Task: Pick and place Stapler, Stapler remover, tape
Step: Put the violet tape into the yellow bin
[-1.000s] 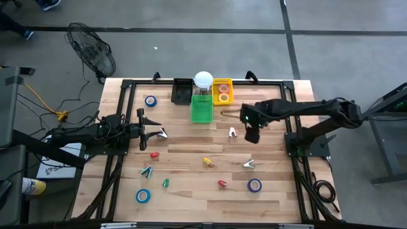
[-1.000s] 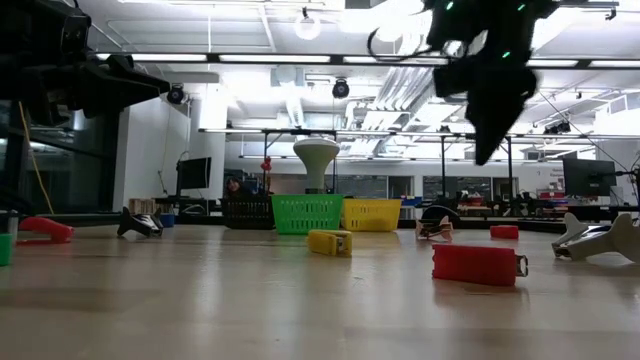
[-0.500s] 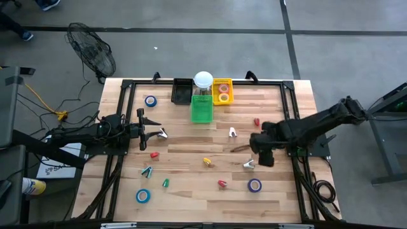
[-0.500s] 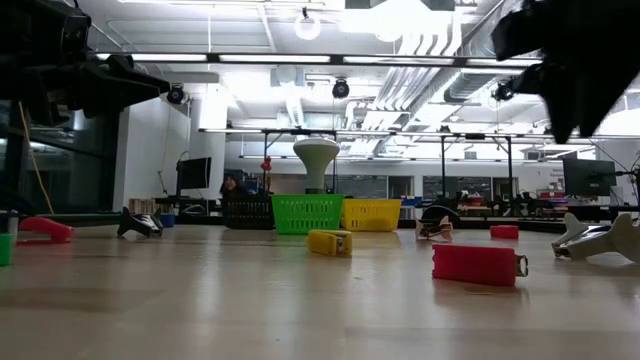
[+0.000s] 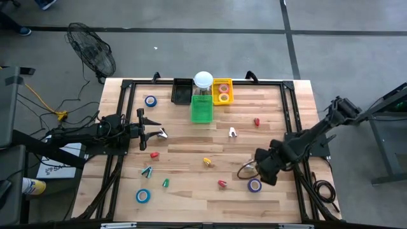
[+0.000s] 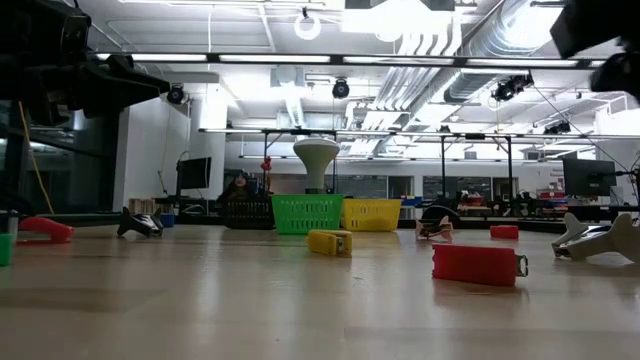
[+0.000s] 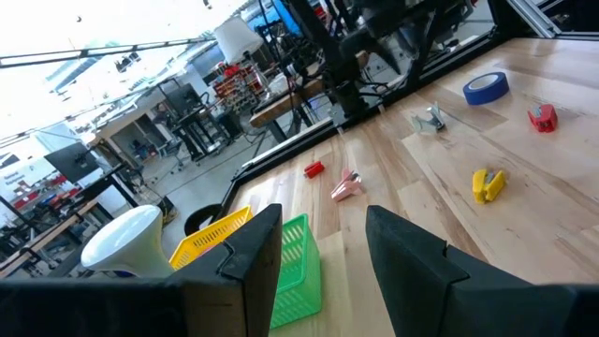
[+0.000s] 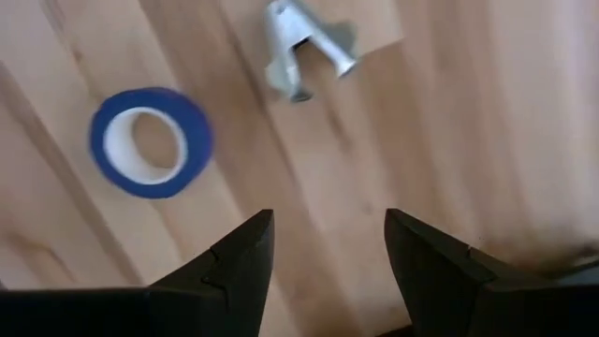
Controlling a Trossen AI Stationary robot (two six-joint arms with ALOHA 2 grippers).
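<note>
The right gripper [image 5: 262, 169] is seen lower right of centre in the high view, over bare wood just up-right of a blue tape roll [image 5: 254, 185]. From above its fingers are merged into one dark mass; in the right wrist view the two fingers [image 8: 229, 265] are shown apart with nothing between them. In that view the blue tape roll [image 8: 150, 141] lies flat, hole up, and a silver staple remover [image 8: 304, 49] is partly cut off at the frame's top edge, its prongs splayed. In the high view that remover is partly hidden under the arm.

The left gripper [image 5: 141, 129] is held at left centre of the table [image 5: 191, 203], fingers apart and empty (confirmed in the left wrist view, where the dark fingers [image 7: 253, 257] frame open air). A silver staple remover [image 5: 163, 133] lies just beside its tip.

In the low view the right arm is cut off at the upper right corner. A red stapler [image 6: 478, 263] is seen right of centre, long axis running left-right; a yellow stapler [image 6: 330, 242] sits mid-frame, also left-right.

Baskets are set at top centre: black [image 5: 182, 91], green [image 5: 201, 109], yellow [image 5: 222, 91] with tape rolls inside (count hard to tell). Open wood is left along the bottom edge and right side.
</note>
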